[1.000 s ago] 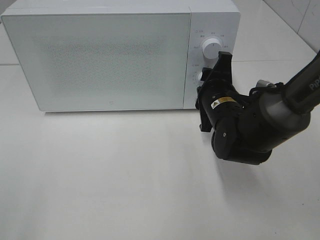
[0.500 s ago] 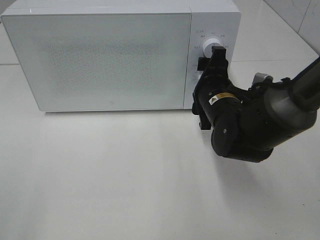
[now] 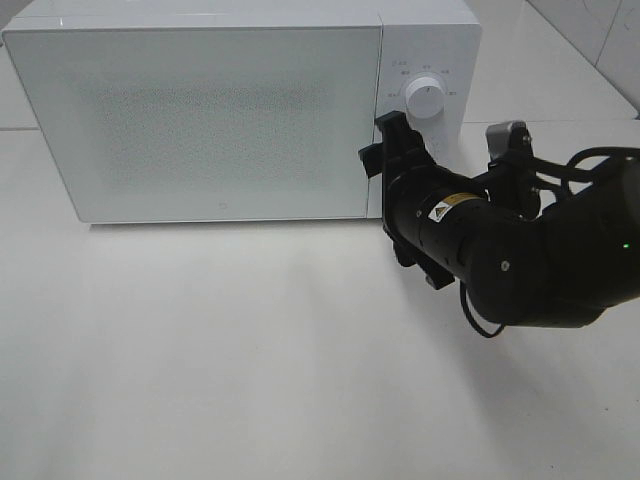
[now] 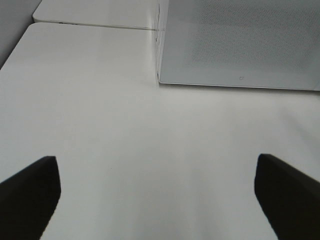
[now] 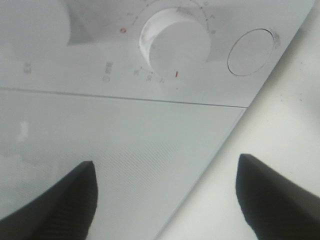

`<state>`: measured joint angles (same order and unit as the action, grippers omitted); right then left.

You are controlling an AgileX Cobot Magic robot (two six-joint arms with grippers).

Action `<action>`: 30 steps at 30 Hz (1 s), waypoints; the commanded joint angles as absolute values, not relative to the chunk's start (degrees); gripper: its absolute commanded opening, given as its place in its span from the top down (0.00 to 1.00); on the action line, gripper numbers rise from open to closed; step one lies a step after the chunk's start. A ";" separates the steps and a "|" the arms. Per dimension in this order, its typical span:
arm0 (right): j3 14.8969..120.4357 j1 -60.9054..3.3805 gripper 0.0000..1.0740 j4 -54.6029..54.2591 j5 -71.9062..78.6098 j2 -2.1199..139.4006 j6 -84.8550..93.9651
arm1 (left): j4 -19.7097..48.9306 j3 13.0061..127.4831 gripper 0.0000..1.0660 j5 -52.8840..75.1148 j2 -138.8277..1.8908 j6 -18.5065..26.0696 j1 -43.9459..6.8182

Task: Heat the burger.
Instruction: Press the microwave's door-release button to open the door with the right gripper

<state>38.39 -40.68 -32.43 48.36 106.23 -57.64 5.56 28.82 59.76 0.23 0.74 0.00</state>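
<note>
The burger is out of view. The white microwave (image 3: pixel 200 110) stands at the back of the table with its frosted door (image 5: pixel 100 145) shut. My right gripper (image 3: pixel 381 143) hovers in front of the seam between the door and the control panel, open, with nothing between its fingers (image 5: pixel 165 175). In the right wrist view a white knob (image 5: pixel 175 42) and a round button (image 5: pixel 251 52) sit just beyond the fingertips. The upper dial (image 3: pixel 425 98) shows above the gripper. My left gripper (image 4: pixel 155 165) is open over the bare table, in front of the microwave's left corner (image 4: pixel 161 80).
The white tabletop (image 3: pixel 250 350) stretches in front of the microwave. A seam to a second table surface (image 4: pixel 95 25) runs beside the microwave's left side. The bulky right arm (image 3: pixel 520 260) hangs over the table's right part.
My right gripper has left the panel's knobs and swung left to the door's right edge, its jaws spreading wider. The left gripper has not changed.
</note>
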 commanded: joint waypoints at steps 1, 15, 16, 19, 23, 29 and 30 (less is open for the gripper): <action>37.93 -40.68 0.33 -31.51 38.22 101.41 -39.25 | 5.61 28.65 0.08 59.19 1.38 0.63 0.17; 38.33 -38.10 0.33 -31.23 11.17 91.73 -1.60 | 5.61 28.65 0.08 59.19 1.38 0.63 0.17; 38.39 -36.15 0.33 -29.51 6.76 90.76 0.92 | 5.61 28.65 0.08 59.19 1.38 0.63 0.17; 38.39 -35.52 0.33 -28.25 5.16 90.30 1.55 | 5.61 28.65 0.08 59.19 1.38 0.63 0.17; 38.39 -32.09 0.33 -20.51 -3.84 87.38 1.83 | 5.61 28.65 0.08 59.19 1.38 0.63 0.17; 38.39 -29.74 0.33 -12.83 -12.55 83.59 1.49 | 5.61 28.65 0.08 59.19 1.38 0.63 0.17; 38.39 -29.62 0.33 -10.26 -15.36 81.82 1.55 | 5.61 28.65 0.08 59.19 1.38 0.63 0.17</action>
<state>38.04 -30.14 -14.50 -11.06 84.22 0.57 5.56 28.82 59.76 0.23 0.74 0.00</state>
